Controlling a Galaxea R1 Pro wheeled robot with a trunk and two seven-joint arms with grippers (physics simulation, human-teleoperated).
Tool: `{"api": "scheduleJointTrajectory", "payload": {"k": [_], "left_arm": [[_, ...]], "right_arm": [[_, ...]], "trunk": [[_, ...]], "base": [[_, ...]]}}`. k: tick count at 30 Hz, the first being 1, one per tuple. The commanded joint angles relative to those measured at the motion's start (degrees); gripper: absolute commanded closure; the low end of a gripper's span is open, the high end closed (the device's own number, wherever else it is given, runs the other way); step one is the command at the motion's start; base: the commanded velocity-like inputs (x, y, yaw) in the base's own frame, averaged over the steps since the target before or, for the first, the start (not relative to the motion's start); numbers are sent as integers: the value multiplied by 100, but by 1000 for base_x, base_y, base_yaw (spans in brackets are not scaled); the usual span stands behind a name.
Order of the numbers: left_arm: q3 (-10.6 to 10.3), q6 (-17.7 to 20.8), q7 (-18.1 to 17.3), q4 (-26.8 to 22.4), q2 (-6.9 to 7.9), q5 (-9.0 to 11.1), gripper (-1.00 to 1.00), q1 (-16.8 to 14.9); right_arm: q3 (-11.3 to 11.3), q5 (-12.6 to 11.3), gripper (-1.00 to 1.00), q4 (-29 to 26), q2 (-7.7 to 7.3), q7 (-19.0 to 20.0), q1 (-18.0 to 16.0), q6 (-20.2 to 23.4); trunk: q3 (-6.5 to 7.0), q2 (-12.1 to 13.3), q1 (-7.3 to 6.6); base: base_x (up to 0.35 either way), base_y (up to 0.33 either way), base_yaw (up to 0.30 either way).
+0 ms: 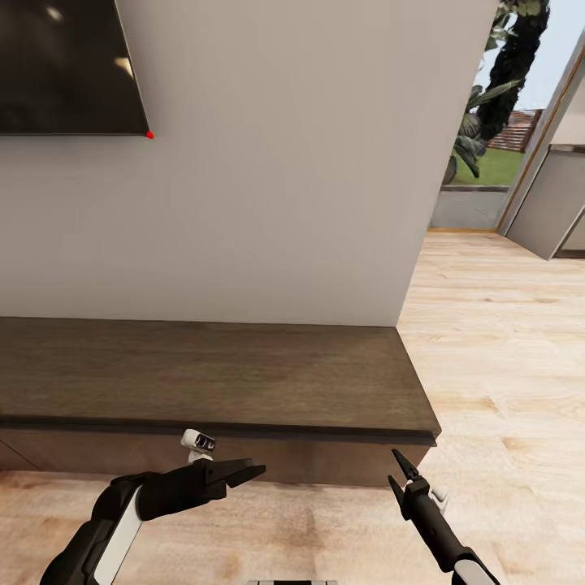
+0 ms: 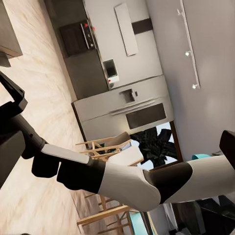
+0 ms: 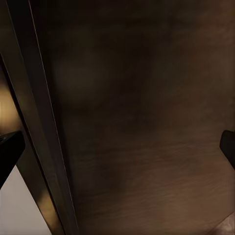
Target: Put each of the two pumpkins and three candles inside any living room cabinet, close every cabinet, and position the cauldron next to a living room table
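Note:
The cabinet (image 1: 244, 374) is a long, low dark-brown unit against the white wall, with a bare top and its front looking shut. My left gripper (image 1: 248, 471) hovers in front of its lower edge, pointing right, with nothing between its fingers. My right gripper (image 1: 396, 470) points up at the cabinet's right front corner, also holding nothing. The right wrist view looks closely at the cabinet's dark wood (image 3: 137, 122), with one fingertip (image 3: 10, 152) at each side, wide apart. The pumpkins, candles, cauldron and table are out of view.
A black TV (image 1: 65, 65) hangs on the wall above the cabinet. Light wood floor (image 1: 504, 341) runs right toward glass garden doors (image 1: 487, 146). The left wrist view looks across my right arm (image 2: 122, 181) to kitchen units (image 2: 122, 107) and wooden chairs (image 2: 105, 147).

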Motion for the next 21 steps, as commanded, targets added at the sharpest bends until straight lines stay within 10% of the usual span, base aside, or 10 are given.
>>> {"api": "scheduleJointTrajectory", "payload": {"k": [1,21], "left_arm": [[-3,60,-5,0,2,23,-100,-2],[-6,60,-5,0,2,-2,-100,-2]], "right_arm": [[-5,-51,-100,2,0,11,-2,60],[1,-59,-100,2,0,8,-2,60]], "trunk": [[-5,-2,-1],[439,25,-53]], "base": [[0,0,0],[0,0,0]]}}
